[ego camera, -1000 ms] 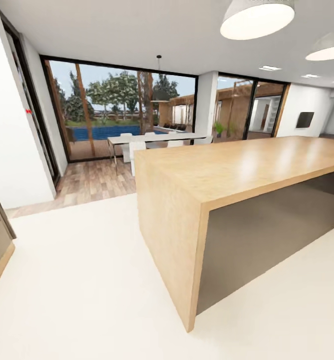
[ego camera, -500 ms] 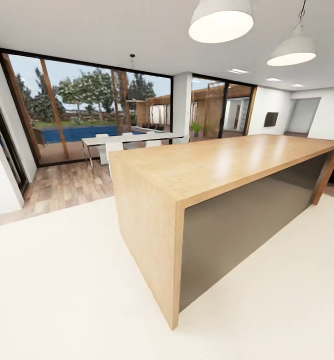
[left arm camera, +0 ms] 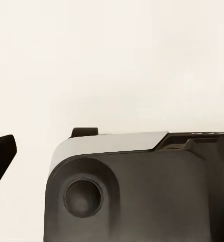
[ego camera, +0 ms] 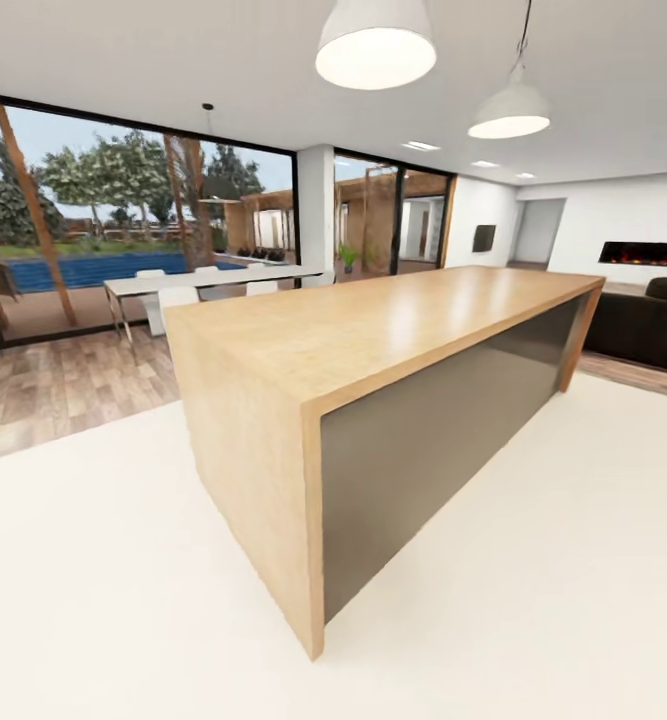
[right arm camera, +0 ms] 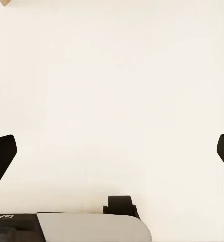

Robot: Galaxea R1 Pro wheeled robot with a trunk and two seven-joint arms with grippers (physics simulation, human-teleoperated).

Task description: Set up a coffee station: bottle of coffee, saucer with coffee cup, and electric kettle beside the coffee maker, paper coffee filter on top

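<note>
**Coffee things out of sight while the robot crosses the kitchen**

Coffee maker, bottle, filter, saucer, cup and kettle cannot be placed from these pictures: where they stand cannot be told.

Going left to right in the head view: far left, tall glass doors (ego camera: pixel 123 200) look onto a pool and trees, with wood flooring before them. In front of the glass stands one white dining table (ego camera: pixel 208 282) with pale chairs around it; their number is too small to count. The middle is taken by one long wooden island table (ego camera: pixel 373 330), its top bare and its near side panel grey. Two white pendant lamps (ego camera: pixel 375 45) hang over it. Far right, a dark sofa (ego camera: pixel 643 325) sits below a lit wall fireplace (ego camera: pixel 645 253). A pale floor (ego camera: pixel 123 580) spreads across the near ground.

The left end effector (left arm camera: pixel 1 161) looks down over the robot's grey base (left arm camera: pixel 137 191); one dark fingertip shows, so whether it is spread or pressed together cannot be told. The right end effector (right arm camera: pixel 112 156) is spread wide, a dark tip at each edge of its view, with nothing between them.

By judgement, the step in hand is travel, with no item yet fetched. The next move calls for finding the kitchen shelf or the counter with the coffee maker before any reach.
</note>
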